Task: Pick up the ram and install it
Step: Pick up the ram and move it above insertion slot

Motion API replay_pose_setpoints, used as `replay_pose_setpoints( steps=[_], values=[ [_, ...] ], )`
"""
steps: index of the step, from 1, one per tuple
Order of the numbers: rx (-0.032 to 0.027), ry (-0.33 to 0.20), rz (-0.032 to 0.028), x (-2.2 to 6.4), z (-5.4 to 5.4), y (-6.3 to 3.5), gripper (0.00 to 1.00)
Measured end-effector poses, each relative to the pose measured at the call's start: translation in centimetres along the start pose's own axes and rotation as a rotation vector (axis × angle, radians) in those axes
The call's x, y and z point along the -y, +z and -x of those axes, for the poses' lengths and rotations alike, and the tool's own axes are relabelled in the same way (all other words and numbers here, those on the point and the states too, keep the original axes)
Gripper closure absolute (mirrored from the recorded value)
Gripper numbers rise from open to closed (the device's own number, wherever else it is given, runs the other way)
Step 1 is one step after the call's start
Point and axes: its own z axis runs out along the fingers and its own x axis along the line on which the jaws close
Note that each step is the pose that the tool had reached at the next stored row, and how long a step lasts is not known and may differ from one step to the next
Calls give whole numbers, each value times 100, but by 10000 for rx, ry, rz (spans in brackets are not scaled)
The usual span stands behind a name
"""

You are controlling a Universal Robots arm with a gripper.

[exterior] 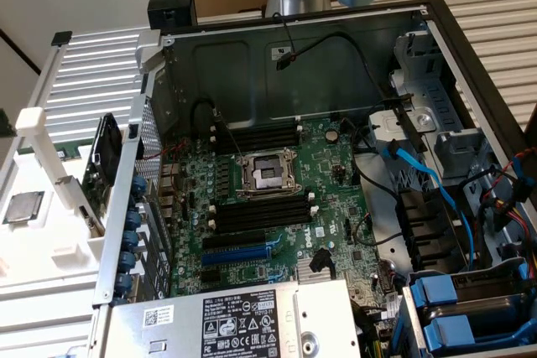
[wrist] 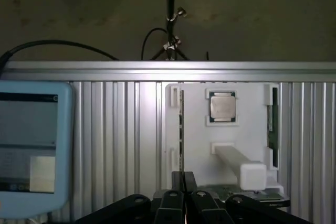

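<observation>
Hand (wrist: 182, 176) clenched, holding ram (wrist: 181, 124) edgewise above white tray (wrist: 199, 142), at bench (wrist: 115, 129) edge, processor (wrist: 222, 106) beside.

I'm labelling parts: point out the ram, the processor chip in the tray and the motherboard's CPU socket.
ram (wrist: 181, 129), wrist view, thin edge.
processor chip (wrist: 222, 106), wrist view, metal lid.
CPU socket (exterior: 267, 175), exterior view, centre.
</observation>
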Motion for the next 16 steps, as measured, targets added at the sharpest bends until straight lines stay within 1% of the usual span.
replay_pose_setpoints(
  steps=[2,3,4,5,9,10,11,12,13,15,16],
  values=[
    [-1,0,1,55,-1,-22,88],
    [-1,1,1,147,-2,-53,88],
    [-1,0,1,179,-2,-61,88],
    [-1,-1,1,329,-1,-89,88],
    [-1,0,0,482,0,-114,88],
    [-1,0,1,556,1,-127,88],
    [-1,-1,2,668,2,-144,88],
    [-1,0,1,705,2,-149,88],
    [0,0,1,778,3,-156,88],
    [0,0,1,854,4,-162,88],
    [2,-1,1,928,5,-165,88]
  ],
)
